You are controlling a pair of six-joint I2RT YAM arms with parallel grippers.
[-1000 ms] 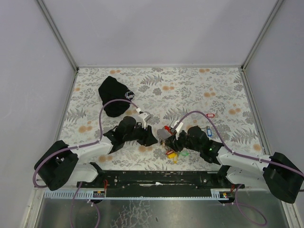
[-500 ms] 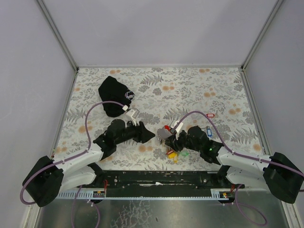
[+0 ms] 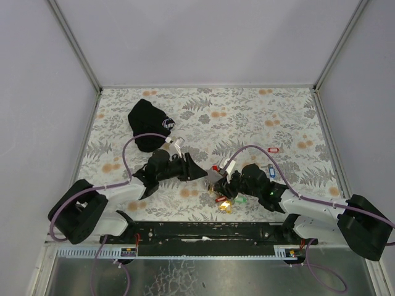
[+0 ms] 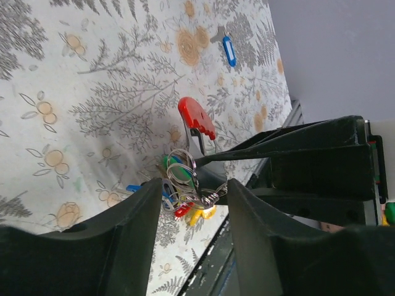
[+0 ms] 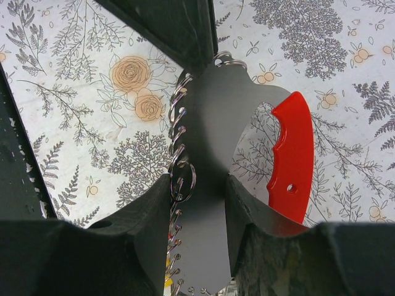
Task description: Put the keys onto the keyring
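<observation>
Grey metal plate [image 5: 216, 123] carrying the keyring [image 5: 179, 154] is sitting clamped in the jaws of the right gripper [image 5: 197, 185], tagged keys [image 3: 225, 201] dangling under the keyring. The left gripper [image 4: 192, 188], jaws parted and empty, is returning toward the keyring after backing off, so no key is being threaded yet.

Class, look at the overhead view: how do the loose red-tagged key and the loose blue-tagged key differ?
The red-tagged key has a red tag, the blue-tagged key a blue one. The red-tagged key lies farther back on the table, the blue-tagged key nearer the front. The red tag lies crosswise, the blue tag front to back. Both lie alone on it.
</observation>
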